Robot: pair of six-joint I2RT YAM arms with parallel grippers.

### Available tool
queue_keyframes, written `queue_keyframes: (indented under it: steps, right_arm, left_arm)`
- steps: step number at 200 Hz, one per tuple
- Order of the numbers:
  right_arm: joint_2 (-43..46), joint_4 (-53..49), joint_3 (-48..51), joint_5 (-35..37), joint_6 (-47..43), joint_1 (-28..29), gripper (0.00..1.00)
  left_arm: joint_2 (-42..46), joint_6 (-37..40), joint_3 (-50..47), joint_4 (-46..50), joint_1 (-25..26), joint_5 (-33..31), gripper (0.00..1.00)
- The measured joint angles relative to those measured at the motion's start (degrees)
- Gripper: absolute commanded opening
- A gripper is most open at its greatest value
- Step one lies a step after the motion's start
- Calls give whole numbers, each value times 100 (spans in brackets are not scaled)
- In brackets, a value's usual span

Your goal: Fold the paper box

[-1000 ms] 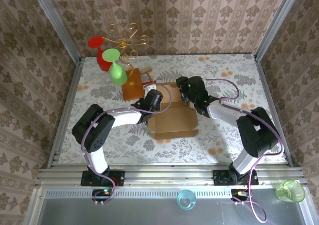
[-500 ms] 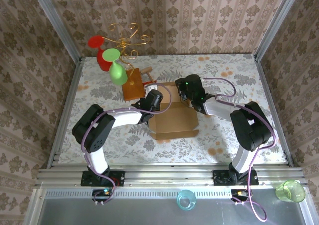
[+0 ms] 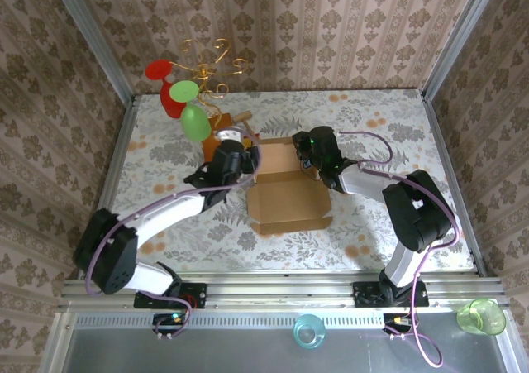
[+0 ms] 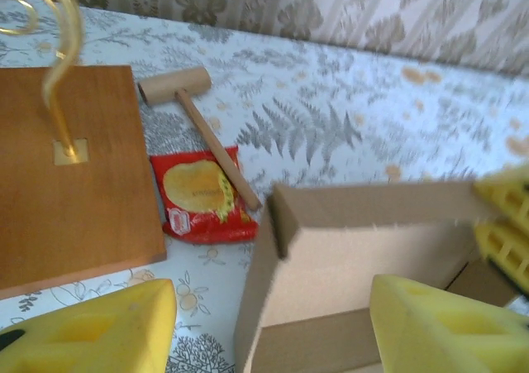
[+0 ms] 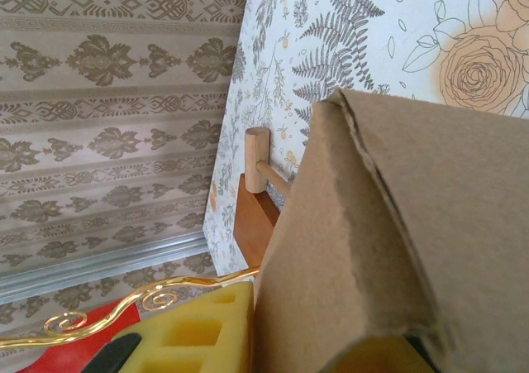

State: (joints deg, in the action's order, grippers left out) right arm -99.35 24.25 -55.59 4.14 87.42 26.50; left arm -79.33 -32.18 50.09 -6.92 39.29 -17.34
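The paper box of brown cardboard lies mid-table with its walls partly raised and its back flap upright. My right gripper is shut on that back flap near its right end. In the right wrist view the cardboard runs between the yellow fingers. My left gripper hovers open at the box's back left corner. In the left wrist view its pads stand wide apart around that corner without touching it. The right gripper's yellow finger shows at the flap's far end.
A wooden block with a gold wire stand holds a red glass and a green glass just left of the box. A small wooden mallet and a red snack packet lie beside the block. Two cups sit on the near ledge.
The left gripper has let go of the box, opened and risen. The right gripper has closed on the back flap, which now stands more upright.
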Motion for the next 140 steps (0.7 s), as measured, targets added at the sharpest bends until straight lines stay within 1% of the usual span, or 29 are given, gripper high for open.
queue_keyframes:
  steps: [21, 36, 86, 115, 140]
  right_arm:
    - [20, 2, 17, 0, 0, 0, 17]
    - [52, 2, 46, -2, 0, 0, 17]
    - [74, 4, 70, -4, 0, 0, 16]
    - [74, 7, 98, -7, -2, -7, 16]
    - [74, 28, 107, -9, 0, -4, 16]
  left_arm:
    - [144, -402, 4, 149, -610, 505, 61]
    - [35, -577, 46, 317, -826, 831, 61]
    - [-802, -1012, 385, 350, -863, 1825, 60]
    - [-859, -1178, 439, 256, -870, 2017, 61]
    - [-826, -1290, 437, 221, -863, 2044, 61]
